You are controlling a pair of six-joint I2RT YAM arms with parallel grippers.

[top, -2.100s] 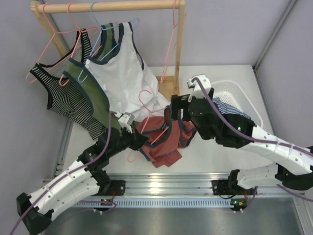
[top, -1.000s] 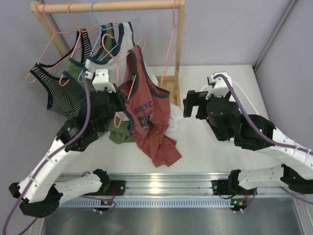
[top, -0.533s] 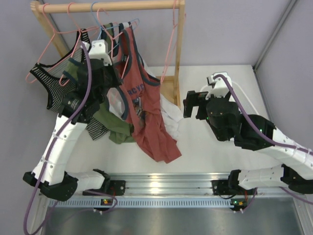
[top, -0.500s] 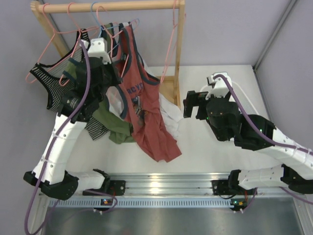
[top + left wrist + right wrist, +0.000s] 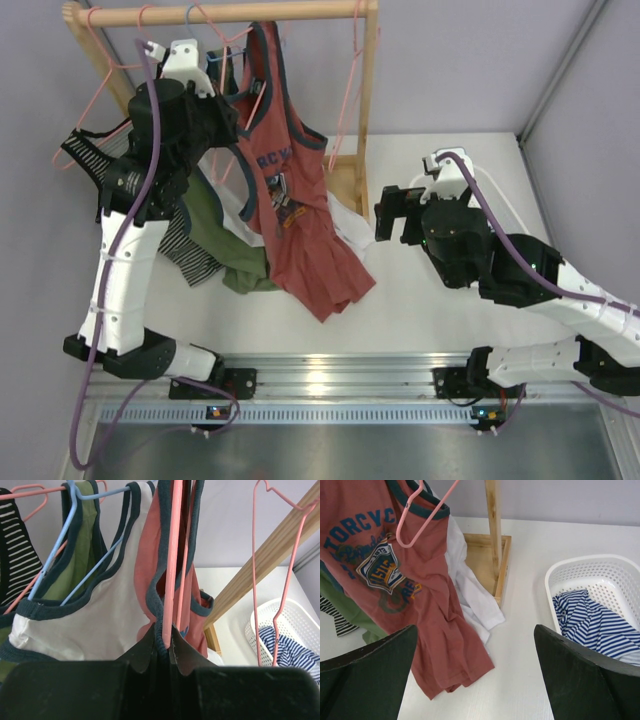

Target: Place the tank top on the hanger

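Note:
The rust-red tank top (image 5: 290,210) hangs on the pink hanger (image 5: 252,100), raised close under the wooden rail (image 5: 250,12). Its hem reaches the table. I cannot tell whether the hook is over the rail. My left gripper (image 5: 232,100) is up at the shirt's shoulder. In the left wrist view it (image 5: 167,637) is shut on the tank top's (image 5: 150,575) navy trim, where the hanger wire (image 5: 172,555) runs down to it. My right gripper (image 5: 388,215) is open and empty, right of the shirt. In the right wrist view it (image 5: 475,680) faces the tank top (image 5: 420,615) and hanger (image 5: 427,517).
A white tank top (image 5: 100,620) on a light blue hanger (image 5: 65,545), an olive one (image 5: 225,235) and a striped one (image 5: 85,150) hang left. An empty pink hanger (image 5: 255,580) hangs by the rack's right post (image 5: 368,90). A white basket (image 5: 600,570) holds striped cloth (image 5: 600,625).
My left arm has lifted the tank top on its hanger off the table and up to the rail, swinging left. The right gripper pulled back right, then stayed still.

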